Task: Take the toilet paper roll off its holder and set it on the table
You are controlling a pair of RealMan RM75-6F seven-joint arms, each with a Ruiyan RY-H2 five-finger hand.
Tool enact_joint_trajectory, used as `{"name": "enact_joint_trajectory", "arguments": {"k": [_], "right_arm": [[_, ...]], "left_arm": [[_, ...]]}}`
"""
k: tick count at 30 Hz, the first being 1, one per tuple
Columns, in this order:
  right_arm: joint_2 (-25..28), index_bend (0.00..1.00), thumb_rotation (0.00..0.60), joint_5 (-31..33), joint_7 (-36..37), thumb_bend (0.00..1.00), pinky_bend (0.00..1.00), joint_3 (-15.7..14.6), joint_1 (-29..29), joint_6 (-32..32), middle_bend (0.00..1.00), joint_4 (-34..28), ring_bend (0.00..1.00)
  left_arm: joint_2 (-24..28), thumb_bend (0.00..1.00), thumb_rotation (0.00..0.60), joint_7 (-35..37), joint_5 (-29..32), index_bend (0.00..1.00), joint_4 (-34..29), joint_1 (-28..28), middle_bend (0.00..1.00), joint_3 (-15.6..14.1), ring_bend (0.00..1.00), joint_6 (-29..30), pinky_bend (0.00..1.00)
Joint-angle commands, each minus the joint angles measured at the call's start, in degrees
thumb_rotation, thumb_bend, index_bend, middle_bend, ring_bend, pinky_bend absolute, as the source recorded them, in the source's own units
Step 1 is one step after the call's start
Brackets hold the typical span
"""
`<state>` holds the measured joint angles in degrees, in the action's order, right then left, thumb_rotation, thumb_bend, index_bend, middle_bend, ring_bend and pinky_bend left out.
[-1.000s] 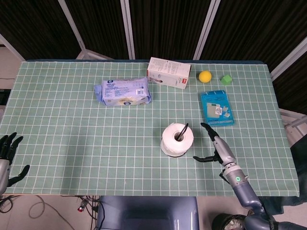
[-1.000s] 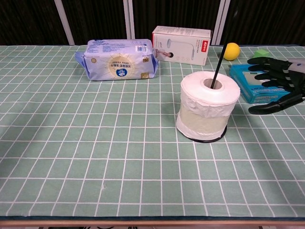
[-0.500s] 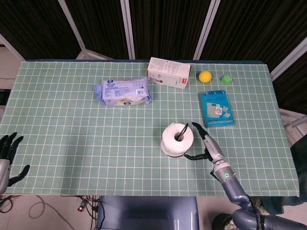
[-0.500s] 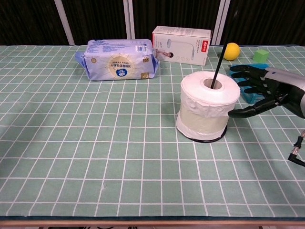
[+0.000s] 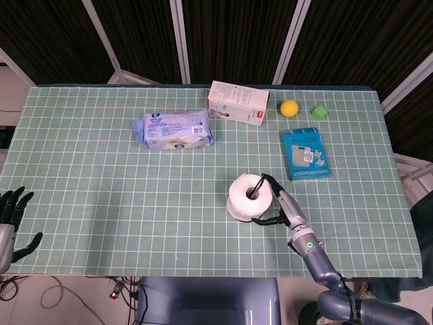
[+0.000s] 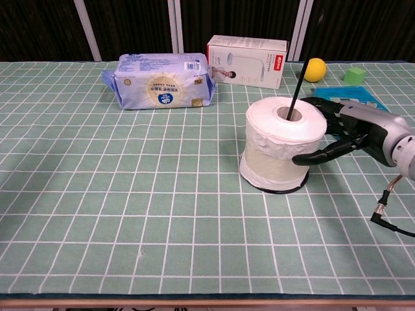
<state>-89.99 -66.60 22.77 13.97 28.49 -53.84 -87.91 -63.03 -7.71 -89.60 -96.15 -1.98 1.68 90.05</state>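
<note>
Toilet paper roll sits upright on its holder near the middle-right of the desk, white, loose outer wrap bulging at the lower half; in the chest view the holder's black rod rises through the core and a black base ring shows under the roll. Right hand is at the roll's right flank, fingers spread around the back upper edge and thumb laid against the front lower side, touching or nearly so; not closed tight, roll not lifted. Left hand hovers over the desk's near-left corner, fingers apart, holding nothing. Step in hand, as I judge it: secure the grip. Good execution probably means closing thumb and fingers evenly on opposite sides of the roll, squeezing lightly since soft paper will dent and the loose wrap may slip, then lifting straight up along the rod so the core doesn't drag the light holder along. Clear the rod tip fully before moving sideways. Bare desk in front of the roll looks fit for setting down. Others, well apart: tissue pack, white box, blue packet, yellow ball, green cube.
</note>
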Motion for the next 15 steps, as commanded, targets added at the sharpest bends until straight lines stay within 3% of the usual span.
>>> {"name": "enact_joint_trajectory", "arguments": {"k": [1, 15], "right_arm": [[-0.9, 0.0, 0.6, 0.8, 0.1, 0.0, 0.0, 0.3, 0.5, 0.7, 0.0, 0.9, 0.0], [-4.4, 0.0, 0.6, 2.9, 0.6, 0.0, 0.0, 1.7, 2.1, 2.4, 0.0, 4.1, 0.0]], "left_arm": [[0.0, 0.25, 0.6, 0.0, -0.1, 0.09, 0.0, 0.0, 0.0, 0.0, 0.0, 0.0, 0.01], [-0.1, 0.25, 0.6, -0.1, 0.2, 0.09, 0.1, -0.2, 0.0, 0.0, 0.0, -0.2, 0.01]]}}
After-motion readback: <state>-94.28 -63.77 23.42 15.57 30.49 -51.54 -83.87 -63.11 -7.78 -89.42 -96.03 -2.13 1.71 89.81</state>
